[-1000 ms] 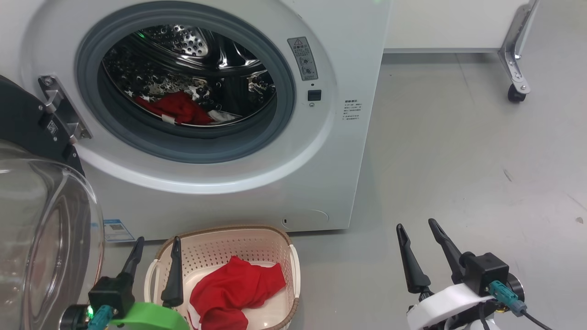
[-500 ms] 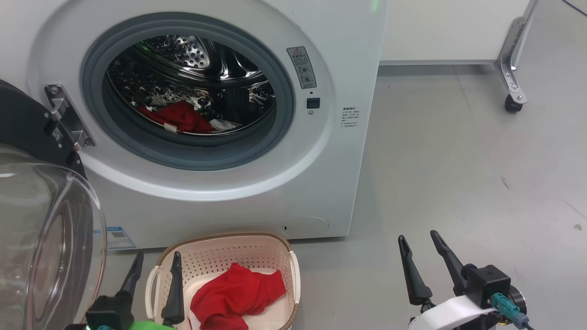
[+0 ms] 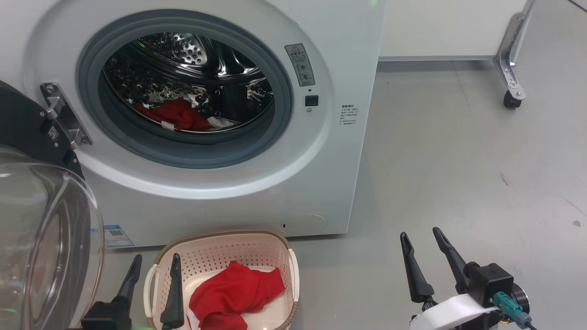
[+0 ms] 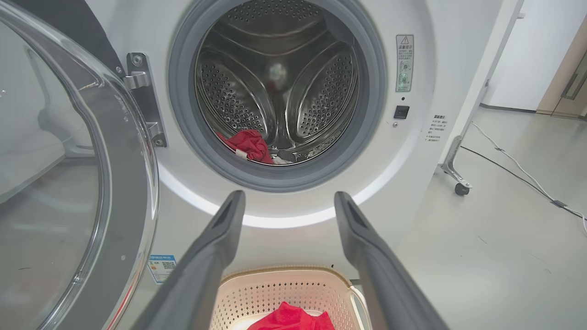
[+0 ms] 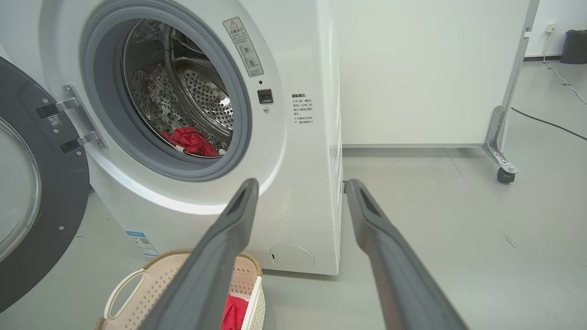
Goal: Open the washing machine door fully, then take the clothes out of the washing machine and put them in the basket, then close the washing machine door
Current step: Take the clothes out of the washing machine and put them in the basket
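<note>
The white washing machine (image 3: 339,183) stands with its washing machine door (image 3: 41,238) swung wide open to the left, glass bowl facing me. Red clothes (image 3: 176,114) with a bit of white fabric lie at the bottom of the drum. The cream basket (image 3: 229,234) sits on the floor in front of the machine with a red garment (image 3: 234,293) in it. My left gripper (image 3: 156,257) is open over the basket's left side, holding nothing. My right gripper (image 3: 419,233) is open above bare floor right of the basket. In the wrist views, the left gripper (image 4: 289,196) and right gripper (image 5: 302,181) point towards the machine, both empty.
A white panel on a metal leg with a castor (image 3: 509,98) stands behind and right of the machine. A cable (image 4: 513,160) runs across the floor to the right. A dark bin (image 5: 575,46) is far back. Grey floor stretches out on the right.
The head camera has shifted a little. My left gripper sits lower in the view, its green wrist now below the frame. Clothes, basket and door are unchanged.
</note>
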You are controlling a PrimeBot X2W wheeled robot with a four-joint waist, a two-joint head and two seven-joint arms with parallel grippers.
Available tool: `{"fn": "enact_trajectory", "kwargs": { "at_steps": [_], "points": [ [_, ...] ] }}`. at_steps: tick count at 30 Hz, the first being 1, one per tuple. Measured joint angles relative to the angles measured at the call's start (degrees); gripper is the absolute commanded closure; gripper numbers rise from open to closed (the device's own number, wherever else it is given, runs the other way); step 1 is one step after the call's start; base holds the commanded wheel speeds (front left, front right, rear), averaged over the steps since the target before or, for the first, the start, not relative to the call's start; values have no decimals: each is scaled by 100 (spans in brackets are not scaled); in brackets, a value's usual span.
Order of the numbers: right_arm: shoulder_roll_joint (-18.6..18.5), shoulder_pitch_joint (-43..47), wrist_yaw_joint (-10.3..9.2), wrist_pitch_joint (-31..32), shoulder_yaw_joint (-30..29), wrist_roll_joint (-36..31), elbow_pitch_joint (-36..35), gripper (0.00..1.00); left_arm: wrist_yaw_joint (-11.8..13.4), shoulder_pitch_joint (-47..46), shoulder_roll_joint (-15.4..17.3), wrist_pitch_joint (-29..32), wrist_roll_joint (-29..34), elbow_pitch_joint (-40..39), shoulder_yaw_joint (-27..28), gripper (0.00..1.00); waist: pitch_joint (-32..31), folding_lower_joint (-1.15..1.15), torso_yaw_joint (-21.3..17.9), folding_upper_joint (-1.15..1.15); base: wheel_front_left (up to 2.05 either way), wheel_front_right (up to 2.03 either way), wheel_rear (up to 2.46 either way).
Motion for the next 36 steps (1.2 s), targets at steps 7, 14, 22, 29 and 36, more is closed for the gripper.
{"fn": "enact_trajectory", "kwargs": {
  "at_steps": [7, 14, 22, 29, 36],
  "points": [
    [-20, 51, -1, 29, 10, -1, -91, 0, 24, 112, -1, 99, 55, -269, 34, 0, 69, 0, -5, 0, 0, 0, 0],
    [-45, 49, -5, 83, 19, -59, -218, 0, 52, 133, -1, 153, 98, -498, 76, 0, 227, 0, -26, 0, 0, 0, 0],
    [-126, 29, -52, 155, 16, -130, -404, 0, 65, 118, -2, 246, 105, -732, 76, 0, 569, 0, -56, 0, 0, 0, 0],
    [-189, -165, -58, 232, 8, -224, -641, 0, 71, -160, -5, 304, 107, -846, 67, 0, 1013, 0, -75, 0, 0, 0, 0],
    [-255, -366, -100, 283, -29, -255, -856, 0, 70, -752, -4, 428, 104, -778, 75, 0, 1538, 0, -99, 0, 0, 0, 0]
  ]
}}
